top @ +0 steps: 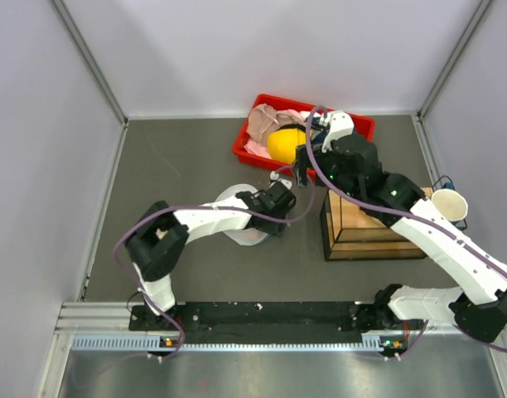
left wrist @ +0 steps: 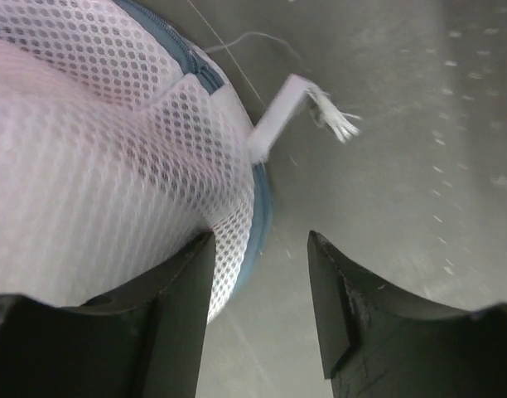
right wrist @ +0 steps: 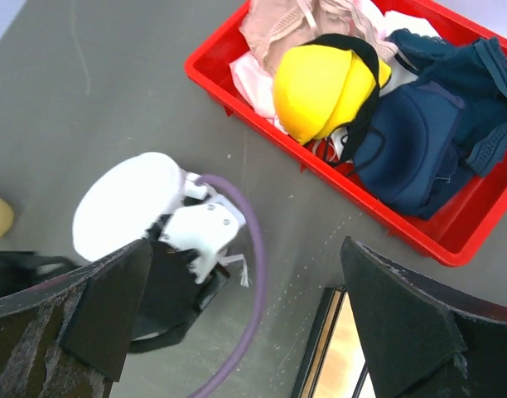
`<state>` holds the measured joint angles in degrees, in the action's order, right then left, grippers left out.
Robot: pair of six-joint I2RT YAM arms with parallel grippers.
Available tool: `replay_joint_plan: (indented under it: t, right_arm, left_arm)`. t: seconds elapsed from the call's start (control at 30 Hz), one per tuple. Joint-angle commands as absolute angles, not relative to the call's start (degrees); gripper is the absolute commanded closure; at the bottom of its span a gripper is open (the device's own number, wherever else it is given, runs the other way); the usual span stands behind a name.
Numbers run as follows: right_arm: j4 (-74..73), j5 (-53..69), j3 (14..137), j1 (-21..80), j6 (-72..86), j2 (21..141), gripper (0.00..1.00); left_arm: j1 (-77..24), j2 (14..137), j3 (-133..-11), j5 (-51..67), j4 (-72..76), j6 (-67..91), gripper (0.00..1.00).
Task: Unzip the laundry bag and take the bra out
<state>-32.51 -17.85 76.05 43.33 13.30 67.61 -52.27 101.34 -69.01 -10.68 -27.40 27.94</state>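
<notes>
White mesh makes up the laundry bag [top: 250, 235], which sits on the grey table [top: 187, 157] a little left of the middle of the top view, partly hidden under the left arm. In the left wrist view the laundry bag [left wrist: 96, 166] fills the upper left, and a blue-edged zipper [left wrist: 191, 66] curves along its rim. A white ribbon pull [left wrist: 278, 116] with a frayed end sticks out from that rim towards the upper middle. The mesh has a faint pink tinge, but what lies inside cannot be made out.

At the bag's right edge is the left gripper [top: 288, 195]. Seen from its own wrist, the left gripper [left wrist: 258, 240] stands partly apart, with bare table showing in the gap. The bag's rim bulges against the finger on the left, while the other finger is clear of it, so nothing is clamped.

The right gripper [top: 306, 172] hangs just above and to the right, near the front lip of the red bin [right wrist: 403, 228]. Its jaws are spread wide, at the two lower corners of its own view, holding nothing. From there the bag [right wrist: 125, 203] shows at centre left.

The bin, at upper right, holds a yellow cup [right wrist: 316, 91] with black trim, a navy cloth [right wrist: 419, 141] and a beige-pink cloth [right wrist: 278, 29]. A wooden box [top: 365, 228] stands right of centre in the top view, with a paper cup [top: 450, 203] at its far right.
</notes>
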Motion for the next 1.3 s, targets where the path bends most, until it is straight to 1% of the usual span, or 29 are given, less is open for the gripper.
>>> replay_joint_plan:
  t: [0.0, 0.03, 0.07, 0.17, 0.2, 0.33, 0.37, 0.5, 0.57, 0.67, 0.73, 0.77, 0.8, 0.87, 0.93, 0.97, 1.1, 1.27]
  right_arm:
    - [-29.36, -15.65, 79.63, 43.68, 13.80, 64.60, 0.01]
    - [-29.27, -15.64, 79.45, 43.68, 14.15, 63.99, 0.01]
    - [-29.18, -15.73, 79.28, 43.68, 14.06, 63.72, 0.01]
    - [-29.36, -16.08, 78.75, 43.68, 14.15, 63.54, 0.01]
    - [-29.36, -16.43, 78.58, 43.68, 13.98, 63.54, 0.01]
    - [-29.44, -16.79, 78.57, 43.68, 13.54, 63.28, 0.01]
    - [-29.53, -16.70, 78.57, 43.68, 13.54, 63.28, 0.01]
    - [-29.62, -16.70, 78.49, 43.68, 13.36, 63.46, 0.01]
    - [-29.71, -16.96, 78.22, 43.59, 12.83, 63.72, 0.01]
    - [-29.79, -14.69, 78.13, 42.02, 12.57, 64.07, 0.01]
    - [-29.79, -8.38, 78.13, 40.09, 13.01, 64.25, 0.01]
    - [-29.79, -5.48, 78.22, 39.12, 13.01, 64.60, 0.01]
    - [-29.79, -0.32, 78.31, 37.37, 12.92, 65.30, 0.01]
    - [-30.14, 7.51, 78.49, 36.57, 12.31, 66.70, 0.01]
    - [-30.32, 11.76, 79.19, 36.39, 11.43, 69.41, 0.01]
    - [-30.32, 16.30, 79.28, 36.39, 11.34, 70.48, 0.01]
    - [-29.27, 23.46, 78.84, 36.39, 7.84, 76.37, 0.01]
    - [-27.16, 26.53, 78.66, 36.47, 5.98, 81.55, 0.01]
  left_arm:
    - [-52.56, 108.17, -70.22, -16.70, -24.70, 26.72, 0.47]
    - [-52.47, 109.24, -70.49, -16.87, -24.61, 26.72, 0.49]
    - [-52.47, 110.21, -71.01, -17.22, -24.44, 26.63, 0.58]
    - [-52.38, 112.76, -72.42, -17.14, -25.31, 26.54, 0.79]
    - [-52.12, 112.68, -72.60, -17.49, -25.75, 26.72, 1.00]
    - [-50.54, 106.89, -72.34, -15.74, -27.68, 26.28, 1.00]
    - [-49.32, 102.96, -71.72, -14.25, -27.95, 26.19, 1.00]
    - [-44.92, 92.92, -70.75, -4.41, -30.40, 24.79, 1.00]
    - [-41.86, 88.10, -70.84, 2.78, -31.37, 24.08, 1.00]
    - [-37.55, 82.64, -70.84, 10.35, -32.78, 23.29, 1.00]
    - [-35.08, 80.34, -70.84, 13.78, -33.13, 23.03, 1.00]
    - [-32.46, 78.33, -70.75, 17.98, -33.13, 23.29, 1.00]
    - [-31.21, 77.44, -70.58, 20.11, -33.05, 23.55, 1.00]
    - [-27.88, 75.25, -69.44, 26.94, -30.95, 24.86, 1.00]
    - [-26.37, 74.18, -67.08, 31.53, -28.40, 26.01, 1.00]
    - [-25.15, 73.40, -66.19, 35.73, -25.26, 26.36, 1.00]
    - [-22.24, 71.99, -61.45, 45.14, -17.77, 28.30, 1.00]
    - [-19.87, 69.44, -57.75, 50.09, -11.96, 30.32, 1.00]
